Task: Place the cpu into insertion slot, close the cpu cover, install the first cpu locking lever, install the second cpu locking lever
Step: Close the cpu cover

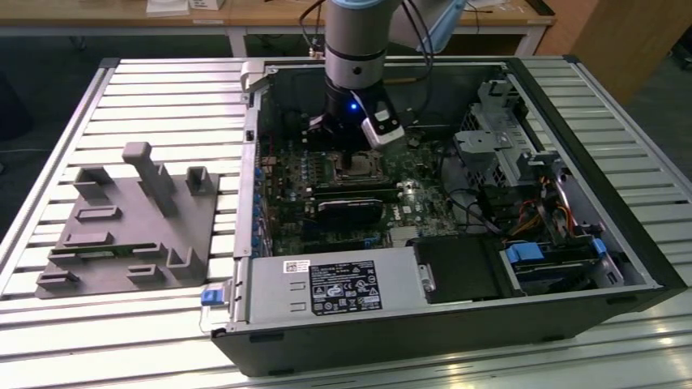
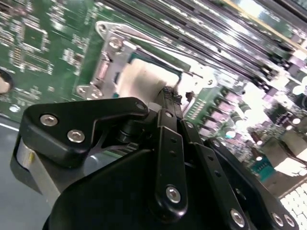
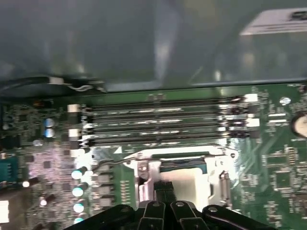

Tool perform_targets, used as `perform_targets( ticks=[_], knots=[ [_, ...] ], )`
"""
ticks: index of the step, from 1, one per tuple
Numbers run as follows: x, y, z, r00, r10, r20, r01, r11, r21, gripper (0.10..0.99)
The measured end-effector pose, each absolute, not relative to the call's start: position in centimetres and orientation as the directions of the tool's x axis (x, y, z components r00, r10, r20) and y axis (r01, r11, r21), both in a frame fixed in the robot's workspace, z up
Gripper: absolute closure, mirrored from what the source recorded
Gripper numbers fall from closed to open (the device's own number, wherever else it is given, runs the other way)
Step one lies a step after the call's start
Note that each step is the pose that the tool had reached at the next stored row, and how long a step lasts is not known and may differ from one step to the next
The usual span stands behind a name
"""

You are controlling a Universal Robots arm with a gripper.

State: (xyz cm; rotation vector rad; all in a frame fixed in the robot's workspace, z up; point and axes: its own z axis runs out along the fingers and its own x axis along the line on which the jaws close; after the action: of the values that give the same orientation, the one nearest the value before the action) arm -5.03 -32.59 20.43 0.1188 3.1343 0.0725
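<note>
The insertion slot (image 1: 355,168) sits mid-board inside the open computer case. In both wrist views the cpu (image 2: 141,79) (image 3: 189,181) shows as a bright pale square lying in the slot. The silvery cpu cover (image 2: 108,57) (image 3: 144,170) frames it. I cannot tell whether the cover is pressed fully flat. A thin wire locking lever (image 3: 112,162) (image 2: 144,29) runs along the memory-slot side, with its end lifted a little off the board. My gripper (image 1: 348,152) (image 2: 169,92) (image 3: 164,188) hangs straight over the socket. Its black fingertips are shut together at the chip's edge, with nothing held between them.
Long black memory slots (image 3: 158,122) lie just beyond the socket. A black graphics card (image 1: 348,207) stands in front of it in the exterior view. The power supply (image 1: 335,288), drive cage (image 1: 487,138) and case walls (image 1: 254,138) hem in the board. A grey fixture (image 1: 130,219) lies outside the case.
</note>
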Motion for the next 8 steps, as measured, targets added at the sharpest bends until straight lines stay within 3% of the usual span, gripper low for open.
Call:
perform_targets(
  ticks=[8],
  knots=[
    [-5.73,-32.61,20.07,-0.997,0.076,-0.002,0.075,0.996,0.046,0.98]
  ],
)
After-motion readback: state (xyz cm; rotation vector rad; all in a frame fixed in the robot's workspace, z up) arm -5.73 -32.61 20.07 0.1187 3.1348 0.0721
